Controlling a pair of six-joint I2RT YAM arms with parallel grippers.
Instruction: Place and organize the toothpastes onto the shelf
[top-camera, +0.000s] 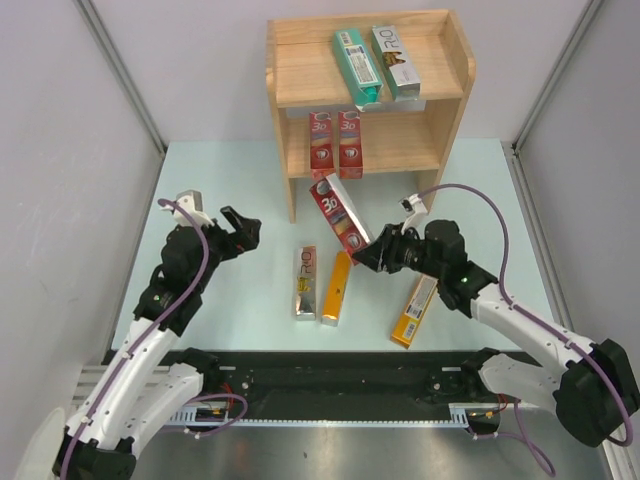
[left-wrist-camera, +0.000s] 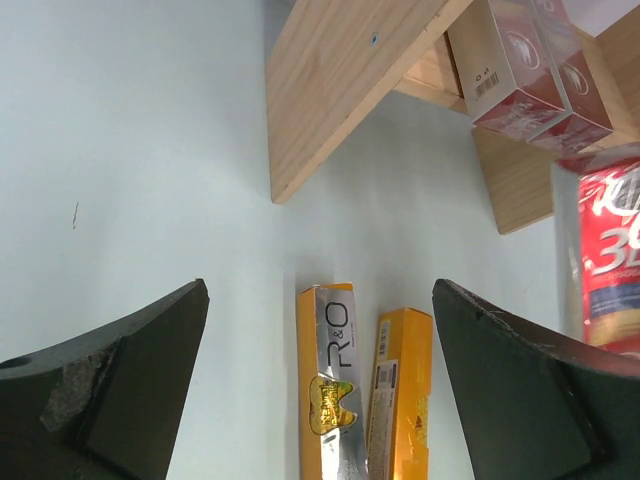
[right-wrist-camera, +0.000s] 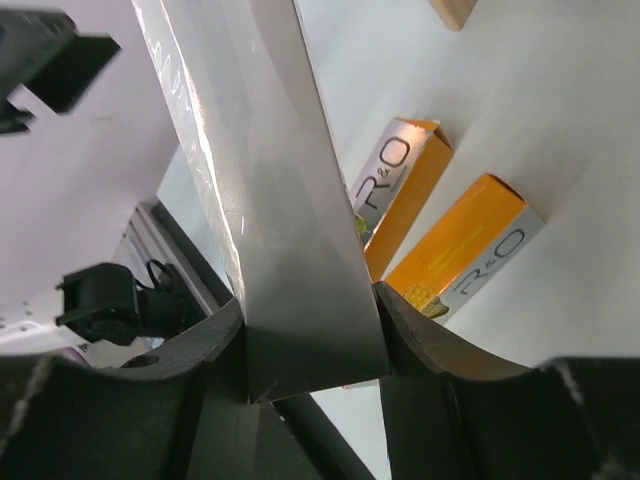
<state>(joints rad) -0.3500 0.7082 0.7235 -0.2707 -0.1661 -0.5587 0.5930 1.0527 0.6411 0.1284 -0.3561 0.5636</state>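
Pinching red "3D" carton - right gripper | left gripper spread | "R&O" carton flat

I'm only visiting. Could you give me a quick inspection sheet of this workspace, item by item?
Surface: pale green table.
Job's things: wooden shelf holds a teal carton and silver carton on top, two red cartons below; R&O carton, orange carton and yellow carton lie on the table.
Clutter: nothing seen.
Grippers: left gripper open, empty; right gripper shut on a red 3D carton before the shelf.
Cables: purple cables along each arm.
Surroundings: plain grey walls.
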